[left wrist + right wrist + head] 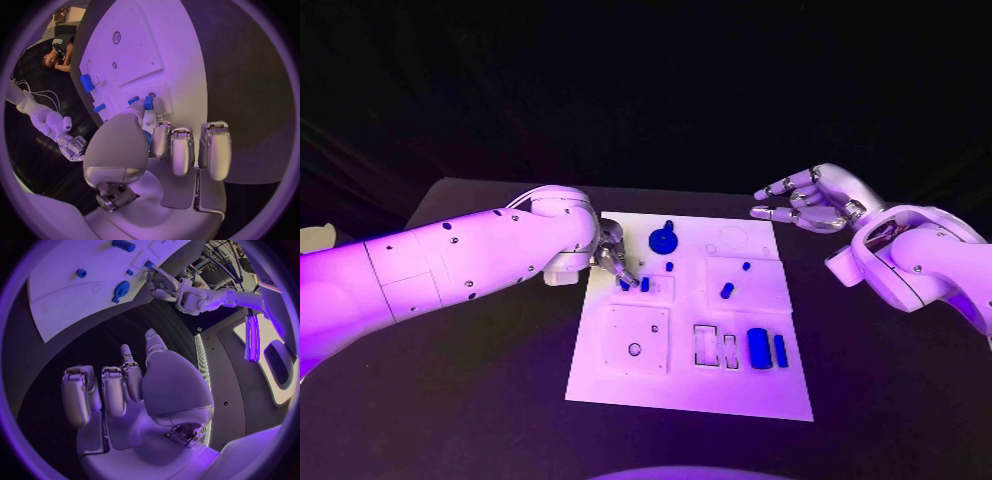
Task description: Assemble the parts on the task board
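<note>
Centrally, a small blue peg (643,284) is pinched by the left robot hand (613,262) over the task board (689,385); the right robot hand (808,200) is held empty at upper right.

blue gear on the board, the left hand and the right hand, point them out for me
blue gear (662,240), head view, on its round face.
left hand (615,264), head view, on the fingers at the board's edge.
right hand (808,203), head view, on the palm.

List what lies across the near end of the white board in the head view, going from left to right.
Square plate with a hole → two empty narrow slots → thick blue bar → thin blue bar, all at the near end of the board.
</note>
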